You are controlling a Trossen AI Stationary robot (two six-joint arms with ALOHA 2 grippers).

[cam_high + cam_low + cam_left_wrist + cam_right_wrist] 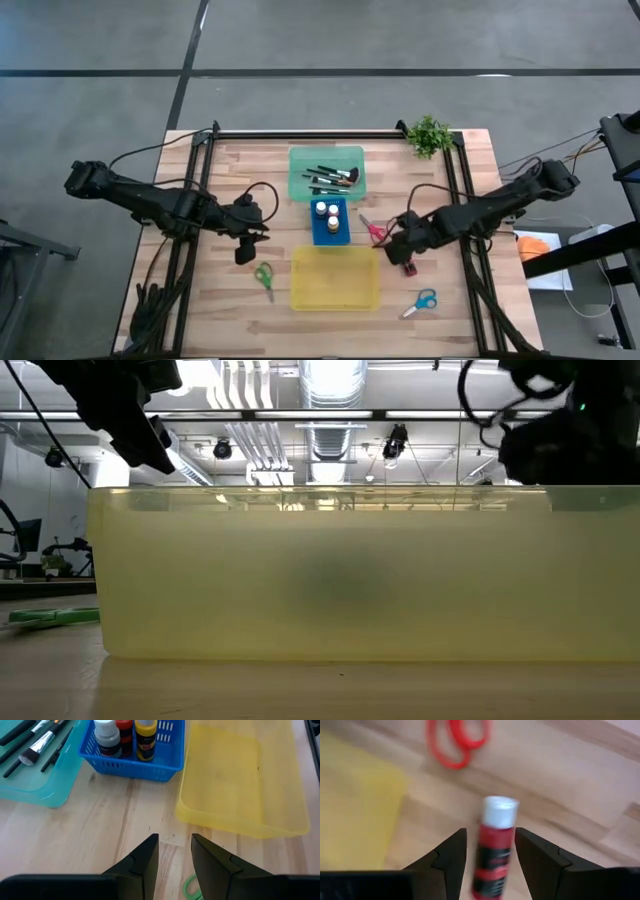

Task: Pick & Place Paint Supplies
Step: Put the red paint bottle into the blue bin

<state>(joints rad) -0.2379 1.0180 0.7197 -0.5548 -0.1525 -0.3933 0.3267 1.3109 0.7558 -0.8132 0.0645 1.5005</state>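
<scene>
My right gripper (404, 252) (490, 865) is open over the table, right of the yellow tray (335, 277). A red paint bottle (494, 845) (410, 268) with a white cap lies lengthwise between its fingers, cap pointing away, and a gap shows beside it. Red scissors (372, 230) (457, 742) lie just beyond. My left gripper (245, 250) (175, 855) is open above bare wood left of the yellow tray. Green scissors (264, 278) (190, 887) lie flat just below its fingertips. Blue scissors (422, 302) lie near the table's front right.
A green tray (327, 172) holds several black-handled brushes. A blue basket (329, 222) (132, 762) holds paint bottles. The yellow tray (240, 780) fills the low view (320, 570). A small plant (430, 133) stands at the far right corner. Black rails run along both table sides.
</scene>
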